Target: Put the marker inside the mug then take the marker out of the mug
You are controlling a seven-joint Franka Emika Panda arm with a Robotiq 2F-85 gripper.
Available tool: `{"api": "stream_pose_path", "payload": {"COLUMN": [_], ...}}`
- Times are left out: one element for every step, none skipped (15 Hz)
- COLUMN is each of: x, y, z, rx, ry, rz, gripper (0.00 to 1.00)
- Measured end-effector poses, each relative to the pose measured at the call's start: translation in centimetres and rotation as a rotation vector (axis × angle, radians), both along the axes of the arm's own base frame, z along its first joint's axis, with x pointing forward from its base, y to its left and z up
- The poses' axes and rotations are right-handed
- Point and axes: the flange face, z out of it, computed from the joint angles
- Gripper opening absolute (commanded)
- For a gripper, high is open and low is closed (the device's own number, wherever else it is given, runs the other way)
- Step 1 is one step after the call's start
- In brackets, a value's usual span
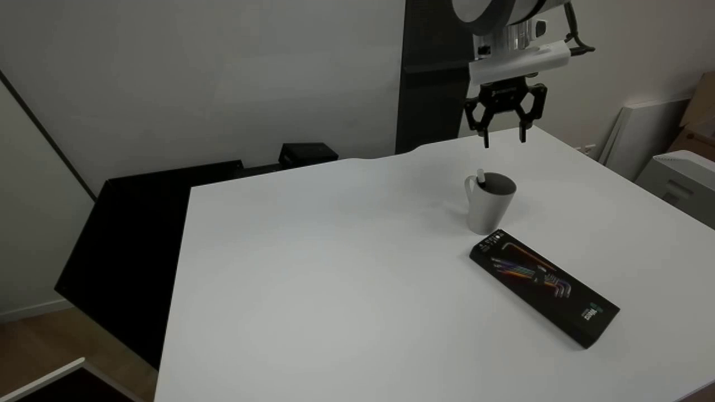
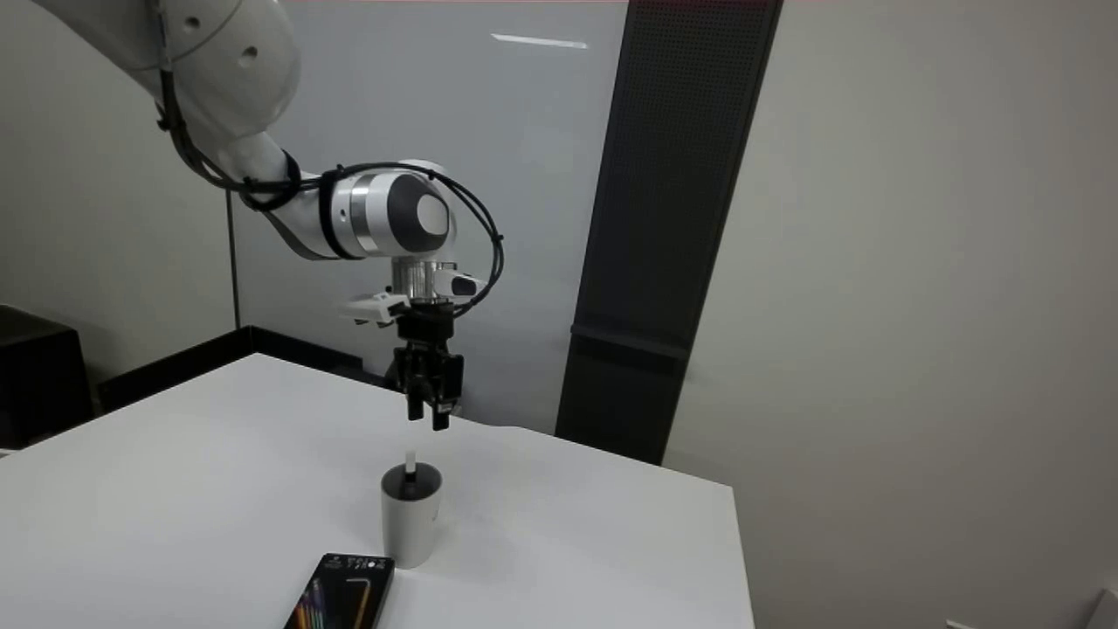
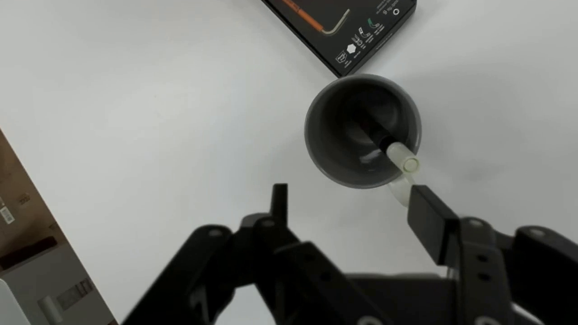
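On the black case [image 1: 544, 287], lying toward the right edge of the desk [image 1: 313, 290] in an exterior view, the brand name Wera [image 1: 588, 315] stands in white at the end away from the far edge, with a green mark [image 1: 596, 307] just beside it. The opposite end, nearest the far edge, bears a row of small signs [image 3: 364, 32]; in the wrist view these include a white hexagon [image 3: 351, 48] and what reads as a 9 [image 3: 385, 12]. The words around them are too small to read.
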Motion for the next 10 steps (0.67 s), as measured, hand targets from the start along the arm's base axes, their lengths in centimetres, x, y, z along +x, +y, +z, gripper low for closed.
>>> {"api": "stream_pose_path", "payload": {"x": [-0.1, -0.2, -0.3, -0.4, -0.4, -0.5, -0.6, -0.6, -0.7, -0.8], "y": [-0.4, -0.7, -0.9, -1.0, -1.0, -0.9, -0.8, -0.7, -0.5, -0.3], "z": [-0.4, -0.8, -1.3, -1.8, -2.4, -3.0, -3.6, -4.1, -4.6, -5.0], "rx": [0.002, 0.005, 0.007, 0.008, 0.008, 0.009, 0.01, 0.011, 0.013, 0.015], "ry": [-0.002, -0.008, -0.019, -0.032, -0.043, -0.052, -0.057, -0.061, -0.063, -0.063], "rz": [-0.003, -0.004, -0.004, -0.001, 0.002, 0.006, 0.01, 0.014, 0.017, 0.02], "gripper": [1.0, 1.0, 1.0, 1.0, 1.0, 1.0, 1.0, 1.0, 1.0, 1.0]}}
